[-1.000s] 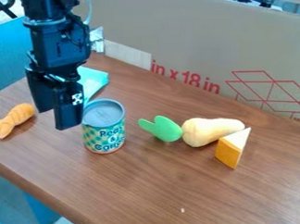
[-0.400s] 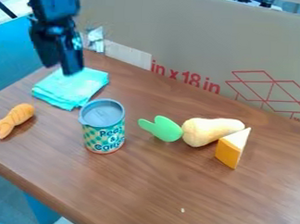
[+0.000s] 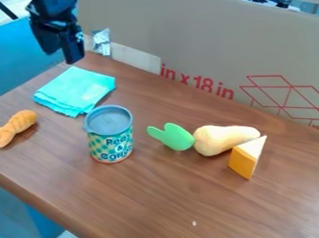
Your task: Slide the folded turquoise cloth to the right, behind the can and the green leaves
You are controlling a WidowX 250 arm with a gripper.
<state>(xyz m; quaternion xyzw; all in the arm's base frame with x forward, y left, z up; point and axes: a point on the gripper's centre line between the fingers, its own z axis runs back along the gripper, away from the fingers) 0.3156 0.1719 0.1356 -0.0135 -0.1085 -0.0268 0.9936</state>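
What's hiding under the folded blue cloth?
The brown table shows beside the blue cloth, so that's what it lies on. Its folds cover the spot underneath, so I can't tell if anything is hiding there.

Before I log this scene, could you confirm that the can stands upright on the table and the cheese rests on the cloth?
The camera view shows the cheese on the table, not the cloth; the can does stand upright there.
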